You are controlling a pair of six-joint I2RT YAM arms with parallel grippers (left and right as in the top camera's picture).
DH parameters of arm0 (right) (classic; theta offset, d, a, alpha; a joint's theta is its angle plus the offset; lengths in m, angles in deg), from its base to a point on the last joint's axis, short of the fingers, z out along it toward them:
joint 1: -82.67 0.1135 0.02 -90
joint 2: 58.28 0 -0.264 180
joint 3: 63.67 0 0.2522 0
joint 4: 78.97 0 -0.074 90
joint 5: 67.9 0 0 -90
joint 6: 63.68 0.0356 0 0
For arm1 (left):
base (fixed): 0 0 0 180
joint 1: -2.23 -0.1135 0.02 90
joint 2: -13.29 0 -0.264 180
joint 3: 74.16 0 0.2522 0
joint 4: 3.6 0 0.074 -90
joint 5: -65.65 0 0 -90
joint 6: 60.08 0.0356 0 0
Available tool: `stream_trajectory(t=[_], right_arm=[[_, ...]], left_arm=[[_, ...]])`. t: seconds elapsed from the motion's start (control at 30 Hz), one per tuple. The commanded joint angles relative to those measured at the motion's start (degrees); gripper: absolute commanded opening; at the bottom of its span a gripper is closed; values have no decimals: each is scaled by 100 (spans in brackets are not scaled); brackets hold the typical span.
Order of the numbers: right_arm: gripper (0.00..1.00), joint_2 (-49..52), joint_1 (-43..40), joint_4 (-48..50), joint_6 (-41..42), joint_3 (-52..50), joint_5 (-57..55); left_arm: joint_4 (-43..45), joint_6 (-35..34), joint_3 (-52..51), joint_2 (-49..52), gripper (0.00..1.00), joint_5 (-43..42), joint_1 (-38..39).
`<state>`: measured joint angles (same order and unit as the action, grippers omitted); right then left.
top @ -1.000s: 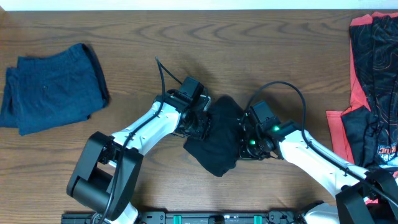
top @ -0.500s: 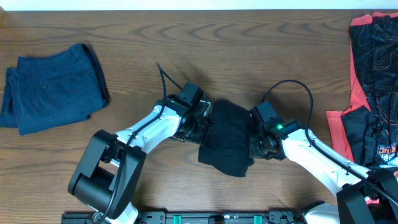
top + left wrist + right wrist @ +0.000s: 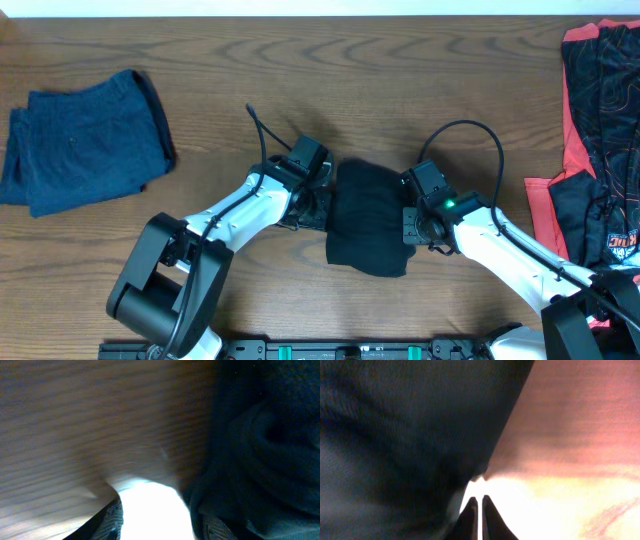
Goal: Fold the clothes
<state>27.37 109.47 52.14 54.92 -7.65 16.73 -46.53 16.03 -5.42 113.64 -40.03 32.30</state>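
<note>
Where black garment (image 3: 368,220) lies, left hand (image 3: 161,519) gapes beside (right hand (image 3: 479,510) pinched).

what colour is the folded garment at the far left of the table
The folded garment is dark blue, clearest in the overhead view.

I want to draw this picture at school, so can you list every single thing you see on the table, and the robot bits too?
black garment: one, black, bunched at the table's middle between the two pincers
blue garment: one, dark blue, lying at the left end
red-and-black garments: seemingly two, red with black pattern, at the right edge, partly out of view
table: one, brown wood, under everything
left arm: one, white and black, reaching in from the near edge
right arm: one, white and black, reaching in from the near edge
left pincer: one, dark, fingers apart, beside the black garment's left edge
right pincer: one, dark, fingers together, at its right edge
</note>
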Motion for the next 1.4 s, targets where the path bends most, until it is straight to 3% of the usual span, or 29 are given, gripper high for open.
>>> stream_trajectory(t=[0.0,0.1,0.4,0.57,0.87,1.17,1.37], right_arm=[[10,-17,-57,70,-369,-22,-345],[16,-81,-59,15,-402,79,-330],[12,-737,-66,98,-404,372,-391],[7,-925,-181,573,-378,372,-282],[1,-293,-315,791,-387,369,1121],[1,761,-313,774,-387,369,1394],[2,1128,-319,708,-378,369,308]], left_arm=[[-46,-188,-48,-402,52,612,-52],[-9,-192,-39,-927,52,614,-63],[275,-339,-42,-1611,51,728,-72],[293,-330,-44,-1370,45,260,-72],[752,87,-44,-680,42,-577,-72],[1161,334,-44,28,44,-214,-72],[1235,173,-44,533,44,249,-138]])
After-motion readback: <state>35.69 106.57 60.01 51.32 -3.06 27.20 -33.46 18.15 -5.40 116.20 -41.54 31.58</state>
